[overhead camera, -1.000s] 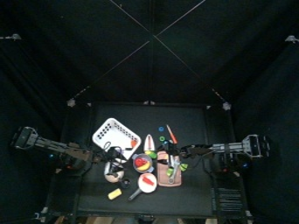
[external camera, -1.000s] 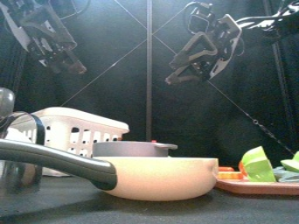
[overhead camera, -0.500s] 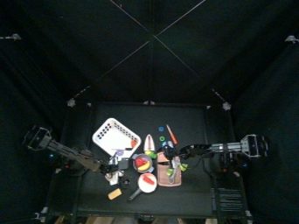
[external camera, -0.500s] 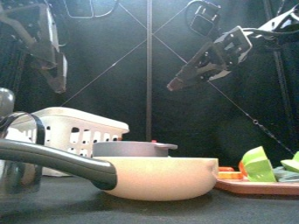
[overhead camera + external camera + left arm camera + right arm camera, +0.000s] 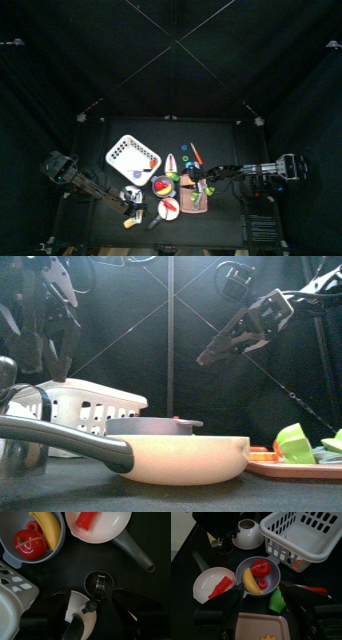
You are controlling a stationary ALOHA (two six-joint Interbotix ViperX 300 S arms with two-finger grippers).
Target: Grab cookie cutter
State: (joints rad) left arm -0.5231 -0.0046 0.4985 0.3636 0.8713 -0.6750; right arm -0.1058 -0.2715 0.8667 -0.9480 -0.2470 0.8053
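Cookie cutter point(image 5: 99, 587): what I take for it is a dark round ring with a shiny metal strip across its middle, lying flat on the black table point(image 5: 137, 532). In the left wrist view it sits just beyond the jaw tips, near the grey handle of the white pan point(image 5: 110, 524) but apart from it.

Left gripper point(image 5: 92, 598): I see its jaws spread wide and gripping nothing. They point down at the cutter, and a pale rounded thing that I cannot identify shows between them. In the front view this gripper point(image 5: 48, 371) hangs above the basket point(image 5: 87, 406) at the table's left side.

Pan: holds one red piece point(image 5: 87, 519). In the front view the pan point(image 5: 187, 459) stands nearest the camera with its handle running out to the left.

Bowl point(image 5: 37, 542): grey, beside the pan, holding a banana point(image 5: 50, 527) and a red fruit point(image 5: 30, 543). The right wrist view shows the same bowl point(image 5: 256, 576) between the pan and the white basket.

Right gripper point(image 5: 264, 589): I see its jaws standing apart and empty, raised over the table's right half. A green piece point(image 5: 278, 600) lies beside the bowl, and a tray point(image 5: 254, 629) lies nearest the wrist. A pale kettle point(image 5: 247, 533) stands beyond the bowl
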